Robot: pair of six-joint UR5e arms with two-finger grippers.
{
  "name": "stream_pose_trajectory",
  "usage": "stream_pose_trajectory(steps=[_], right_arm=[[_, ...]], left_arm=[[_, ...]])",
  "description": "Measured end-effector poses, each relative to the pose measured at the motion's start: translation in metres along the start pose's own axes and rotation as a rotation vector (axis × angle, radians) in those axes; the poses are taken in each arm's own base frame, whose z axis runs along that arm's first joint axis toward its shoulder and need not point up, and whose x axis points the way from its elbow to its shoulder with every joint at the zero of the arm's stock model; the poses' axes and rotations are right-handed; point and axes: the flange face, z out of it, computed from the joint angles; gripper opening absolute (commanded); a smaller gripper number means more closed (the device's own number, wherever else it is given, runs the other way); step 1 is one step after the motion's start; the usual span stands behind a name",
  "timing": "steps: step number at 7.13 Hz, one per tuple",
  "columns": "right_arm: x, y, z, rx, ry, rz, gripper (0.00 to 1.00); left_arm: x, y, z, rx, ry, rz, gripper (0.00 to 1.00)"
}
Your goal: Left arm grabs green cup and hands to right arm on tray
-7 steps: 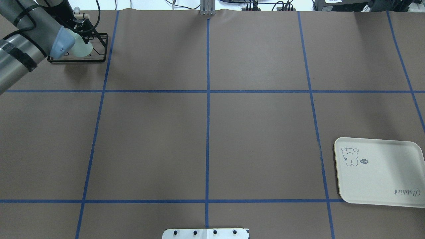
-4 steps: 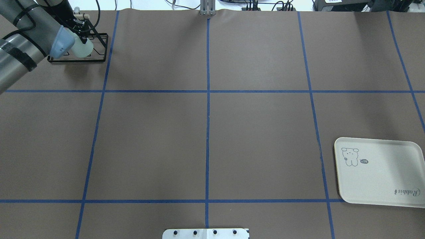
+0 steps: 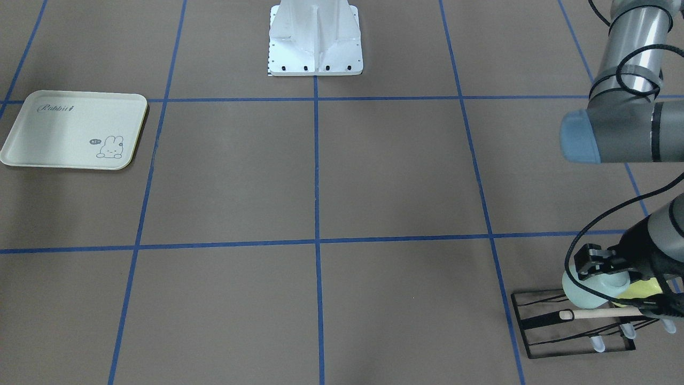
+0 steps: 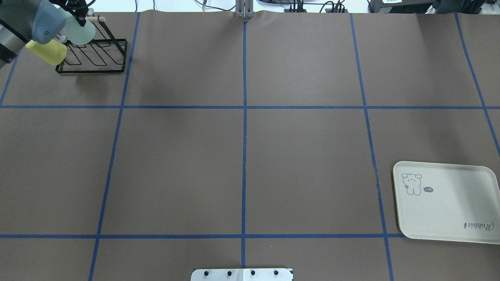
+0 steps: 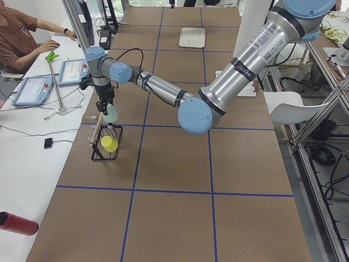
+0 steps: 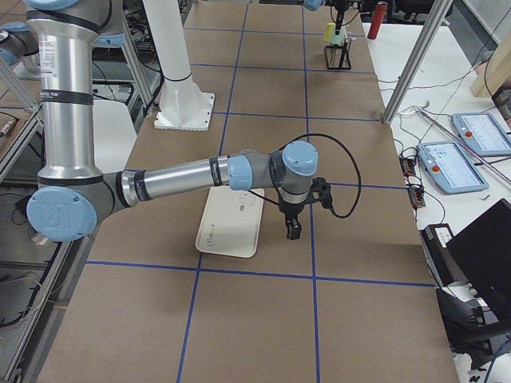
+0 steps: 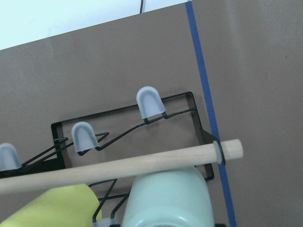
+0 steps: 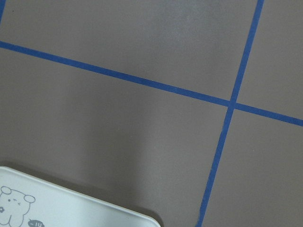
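Note:
The pale mint green cup (image 3: 587, 293) is in my left gripper (image 3: 599, 271), which is shut on its base and holds it just above the black wire rack (image 3: 566, 326). The cup also shows in the overhead view (image 4: 81, 32) and fills the bottom of the left wrist view (image 7: 165, 201). The cream tray (image 4: 449, 203) lies flat at the table's right front. My right gripper (image 6: 292, 227) hangs just past the tray's (image 6: 231, 223) edge. I cannot tell whether it is open or shut. The tray's corner shows in the right wrist view (image 8: 57, 208).
A brighter yellow-green cup (image 4: 49, 52) sits on the rack (image 4: 93, 58) beside the held cup. A wooden rod (image 7: 118, 165) runs along the rack's top, close under the green cup. The robot's white base plate (image 3: 315, 37) is at the middle near edge.
My left arm has risen and drawn back toward the far left corner with the green cup, lifting it off the rack. The yellow-green cup, hidden before, now shows.

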Motion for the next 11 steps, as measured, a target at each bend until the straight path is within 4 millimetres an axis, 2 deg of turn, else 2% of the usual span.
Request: stream_pose_trajectory(steps=[3,6,8,10,11], right_arm=[[-0.013,-0.015,-0.001,0.005,-0.003,-0.008,0.99],[-0.054,-0.051,-0.011,0.031,-0.027,0.057,0.99],[-0.087,-0.077,-0.026,0.059,-0.089,0.102,0.99],[-0.119,-0.092,-0.037,0.115,-0.185,0.154,0.99],[-0.14,-0.095,-0.036,0.151,-0.235,0.202,0.99]], left_arm=[[0.035,0.048,-0.081,-0.002,0.027,-0.009,0.0],[0.087,0.098,-0.138,-0.028,0.239,-0.217,0.0],[0.116,0.118,-0.163,-0.075,0.386,-0.307,0.0],[0.14,0.128,-0.181,-0.103,0.525,-0.377,0.0],[0.153,0.134,-0.187,-0.106,0.585,-0.413,0.0]])
